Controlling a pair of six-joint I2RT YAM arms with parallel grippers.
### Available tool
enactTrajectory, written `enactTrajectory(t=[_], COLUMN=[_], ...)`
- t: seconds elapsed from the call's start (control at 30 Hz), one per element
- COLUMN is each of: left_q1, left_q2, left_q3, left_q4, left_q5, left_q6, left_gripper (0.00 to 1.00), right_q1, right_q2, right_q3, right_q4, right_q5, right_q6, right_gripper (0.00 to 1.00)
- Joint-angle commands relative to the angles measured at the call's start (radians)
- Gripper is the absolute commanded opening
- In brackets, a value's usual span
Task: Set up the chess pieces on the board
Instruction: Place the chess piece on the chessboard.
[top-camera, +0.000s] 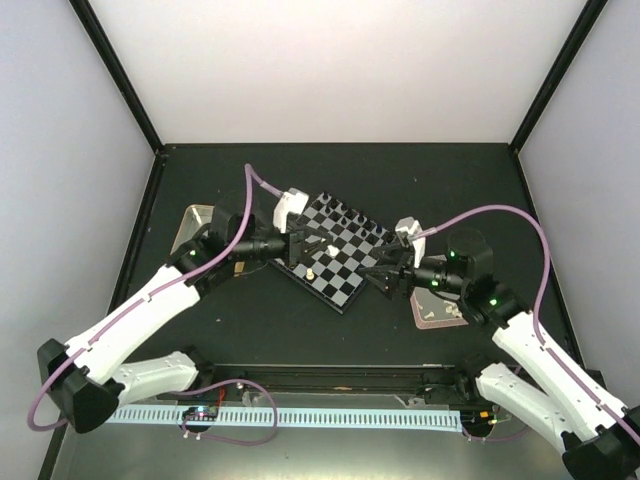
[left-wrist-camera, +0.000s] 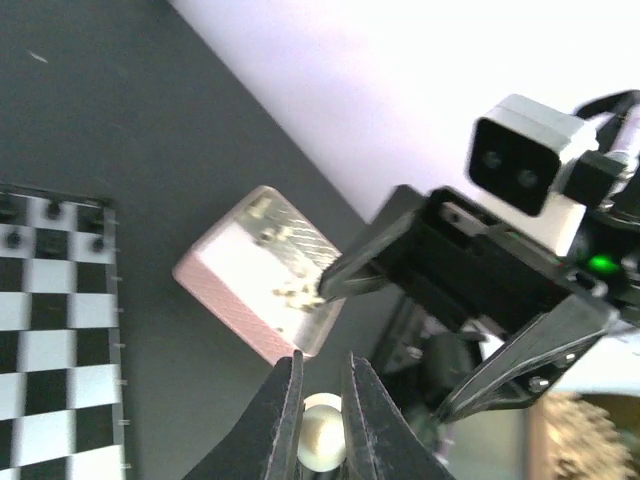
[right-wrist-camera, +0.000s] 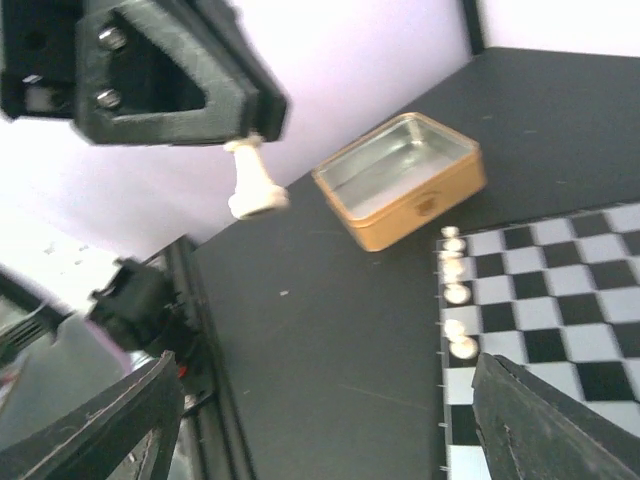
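left gripper (left-wrist-camera: 320, 425) is clamped on one cream-white chess piece (right-wrist-camera: 250, 180). It grips the piece by the head, base hanging free, and the top view puts it over the board (top-camera: 340, 262). right gripper (right-wrist-camera: 325, 400) is spread wide with nothing between the fingers. It sits at the board's right edge, near the pink tray (left-wrist-camera: 240, 290), which has several loose white pieces (left-wrist-camera: 295, 292) in it. black pieces (left-wrist-camera: 50, 212) line the board's far edge. white ones (right-wrist-camera: 455, 290) stand in a row along the edge facing the yellow-rimmed tin (right-wrist-camera: 405, 190).
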Motion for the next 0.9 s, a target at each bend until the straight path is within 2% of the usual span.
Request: enactTrajectory(t=[0.0,0.2,0.3,0.4,0.57,0.87], left_q1=[-0.012,-0.106,-0.174,-0.230,-0.288,-0.319], left_q2=[-0.053,-0.012,0.063,0.142,0.271,0.430], left_q3=[-0.074,-0.142,-0.164,-0.179,-0.204,-0.218], left_q4=[0.005,0.024,0.052,0.101,0.202,0.250], left_q5=[-0.281,-0.514,-0.652,-0.728,-0.829,-0.867], left_q6=[0.129,0.186,0.185,0.180,0.184,0.164], left_gripper=[0.02,0.02,0.01,0.02,0.02,0.12], right_q1=[0.003,0.003,0.003,0.003,0.003,0.003], right_q2=[-0.055,-0.051,-0.054,-0.064,-0.080,-0.092], right_q3=[-0.042,-0.050,-0.063,-0.086,-0.110,-0.114], right_q4=[0.004,-0.042,-0.063,-0.071,-0.084,-0.111], right_q5=[0.292,0.599,0.722,0.806,0.842,0.866], right_q6=[0.106,0.208,0.258,0.293,0.317,0.319], right_gripper=[0.80,0.80,0.80,0.80,0.80,0.80])
